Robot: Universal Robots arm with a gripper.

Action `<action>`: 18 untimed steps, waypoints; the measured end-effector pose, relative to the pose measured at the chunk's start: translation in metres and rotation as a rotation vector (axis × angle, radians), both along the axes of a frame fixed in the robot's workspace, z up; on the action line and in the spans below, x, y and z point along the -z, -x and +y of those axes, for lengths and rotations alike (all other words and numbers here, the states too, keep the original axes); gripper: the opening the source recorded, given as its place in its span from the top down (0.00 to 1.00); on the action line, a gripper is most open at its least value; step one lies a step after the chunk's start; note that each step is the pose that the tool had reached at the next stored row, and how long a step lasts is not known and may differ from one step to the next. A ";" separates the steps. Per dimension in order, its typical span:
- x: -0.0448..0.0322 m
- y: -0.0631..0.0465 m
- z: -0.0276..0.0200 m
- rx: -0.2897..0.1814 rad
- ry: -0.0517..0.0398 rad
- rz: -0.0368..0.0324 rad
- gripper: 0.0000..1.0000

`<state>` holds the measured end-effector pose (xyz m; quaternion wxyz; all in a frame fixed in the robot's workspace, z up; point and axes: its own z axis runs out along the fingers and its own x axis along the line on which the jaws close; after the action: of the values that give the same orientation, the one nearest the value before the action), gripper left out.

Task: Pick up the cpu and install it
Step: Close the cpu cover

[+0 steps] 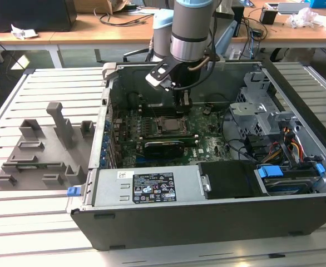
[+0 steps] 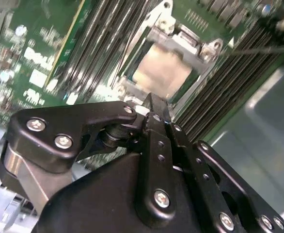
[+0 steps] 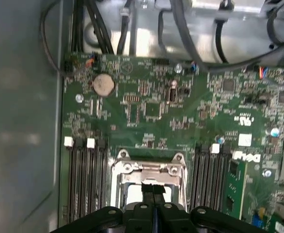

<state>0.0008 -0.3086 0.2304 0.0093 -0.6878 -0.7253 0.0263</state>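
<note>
The cpu (image 2: 164, 73) is a flat square chip with a pale metal top, lying inside the metal socket frame (image 2: 181, 39) on the green motherboard (image 1: 207, 125). In the exterior view the socket (image 1: 167, 123) sits mid-board inside the open computer case. My gripper (image 1: 184, 103) hangs just above the board, a little towards the exterior view's right of the socket. In both wrist views the black fingertips (image 2: 150, 101) are pressed together with nothing showing between them, and they hover over the socket's edge (image 3: 154, 187). The fingers hide part of the socket opening (image 3: 132, 194).
Memory slots (image 3: 86, 179) flank the socket on both sides. Cables (image 3: 181, 34) run along the case wall beyond the board. A drive cage (image 1: 257, 105) and power supply (image 1: 146, 186) fill the case's right and front. A grey holder tray (image 1: 40, 150) lies on the slatted table to the left.
</note>
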 end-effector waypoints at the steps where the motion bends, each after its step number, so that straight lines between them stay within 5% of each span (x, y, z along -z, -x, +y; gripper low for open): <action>1: 0.0025 0.004 0.0000 0.000 -0.0001 0.0000 0.89; 12: 0.0173 0.044 0.0000 0.000 -0.0029 -0.0001 0.89; 18: 0.0220 0.050 0.0000 0.000 -0.0034 -0.0001 0.89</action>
<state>-0.0495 -0.3085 0.2084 0.0105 -0.6878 -0.7254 0.0250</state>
